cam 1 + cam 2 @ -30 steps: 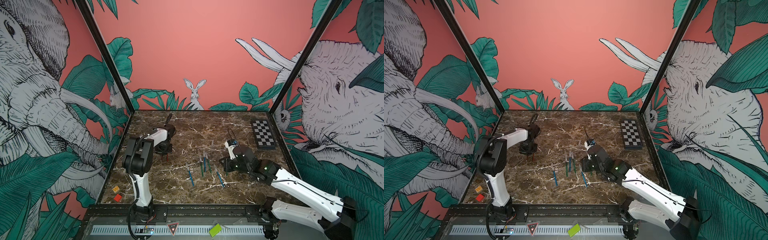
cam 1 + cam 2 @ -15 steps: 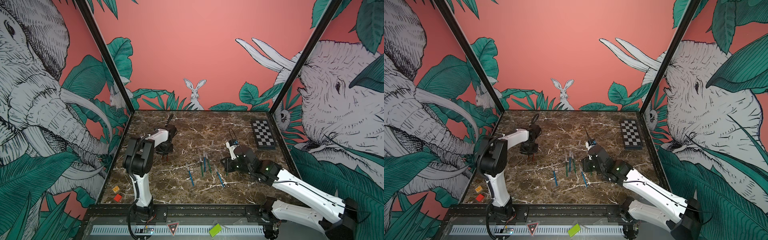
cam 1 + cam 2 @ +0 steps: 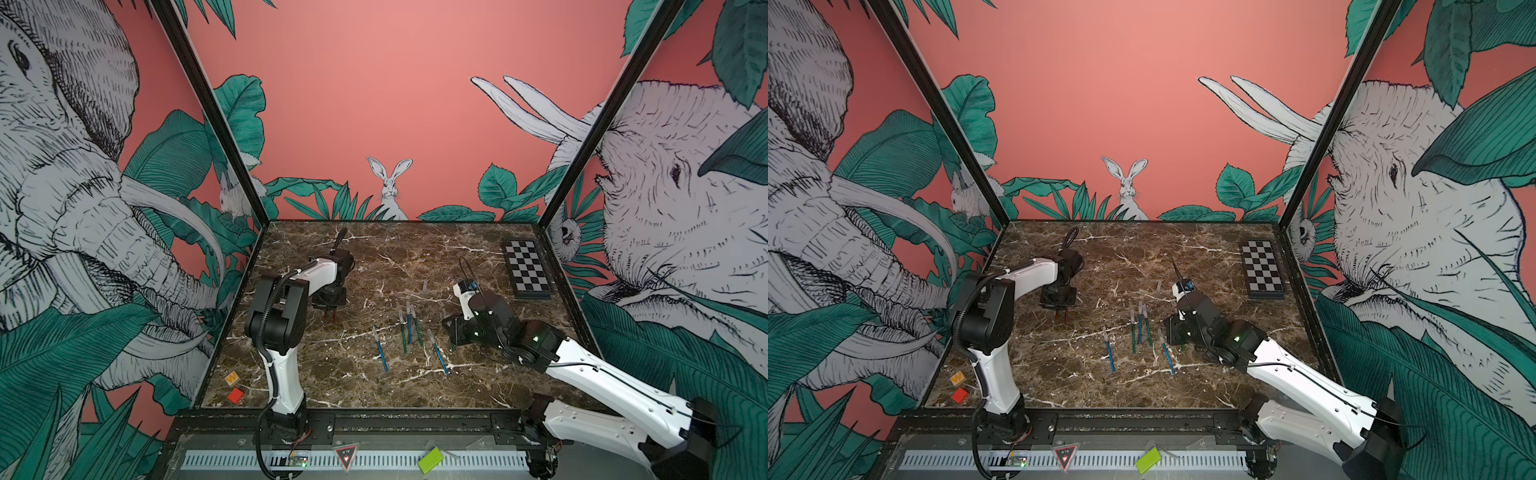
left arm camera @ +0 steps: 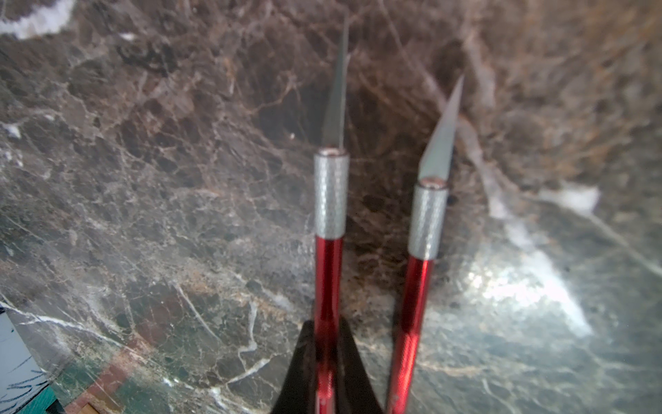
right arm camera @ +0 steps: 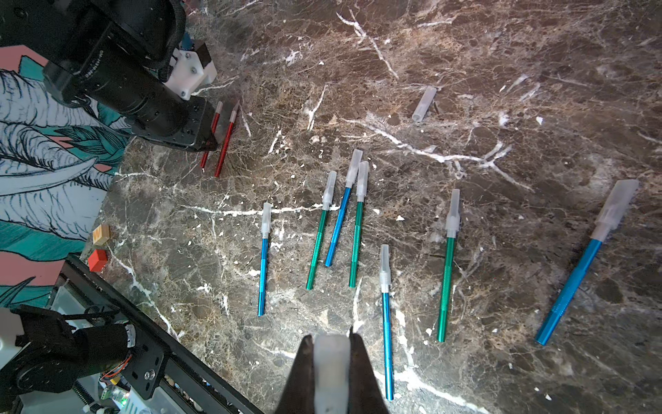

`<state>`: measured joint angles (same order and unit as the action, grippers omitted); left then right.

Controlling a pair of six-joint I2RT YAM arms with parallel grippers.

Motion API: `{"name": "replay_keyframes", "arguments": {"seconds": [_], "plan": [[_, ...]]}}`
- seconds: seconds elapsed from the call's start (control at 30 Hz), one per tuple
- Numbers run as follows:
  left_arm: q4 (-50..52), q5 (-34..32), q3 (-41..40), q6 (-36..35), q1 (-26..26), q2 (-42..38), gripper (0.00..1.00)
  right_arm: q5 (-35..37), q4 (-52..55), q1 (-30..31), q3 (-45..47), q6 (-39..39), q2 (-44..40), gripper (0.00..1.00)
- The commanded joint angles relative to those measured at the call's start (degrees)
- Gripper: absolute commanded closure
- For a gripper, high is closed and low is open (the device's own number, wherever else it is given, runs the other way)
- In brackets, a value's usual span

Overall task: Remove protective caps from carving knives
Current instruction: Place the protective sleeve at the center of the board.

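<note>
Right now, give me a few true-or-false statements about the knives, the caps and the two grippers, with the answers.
1. The right gripper is shut on a protective cap. True.
2. Both red knives wear caps. False: both blades are bare.
3. The left gripper is open and empty. False: it is shut on one of the red knives.
4. Every blue and green knife on the table is capped. True.
5. One loose cap lies on the table, apart from the knives. True.
</note>
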<state>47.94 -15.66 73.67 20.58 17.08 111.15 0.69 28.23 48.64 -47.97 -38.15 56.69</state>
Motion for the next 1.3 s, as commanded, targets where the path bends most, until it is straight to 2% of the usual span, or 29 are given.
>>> {"name": "replay_keyframes", "arguments": {"seconds": [0.0,0.2,1.27], "plan": [[0.0,2.7,-1.9,0.8,0.4,1.5,1.0,1.0,0.3,0.1,-0.9,-0.2,-1.0,1.0],[0.3,2.5,-1.7,0.7,0.5,1.6,1.0,0.9,0.6,0.1,-1.2,-0.3,-1.3,1.0],[0.6,2.7,-1.6,0.4,0.5,1.8,0.81,1.2,2.0,0.1,-2.5,-0.7,-2.5,1.0]]}}
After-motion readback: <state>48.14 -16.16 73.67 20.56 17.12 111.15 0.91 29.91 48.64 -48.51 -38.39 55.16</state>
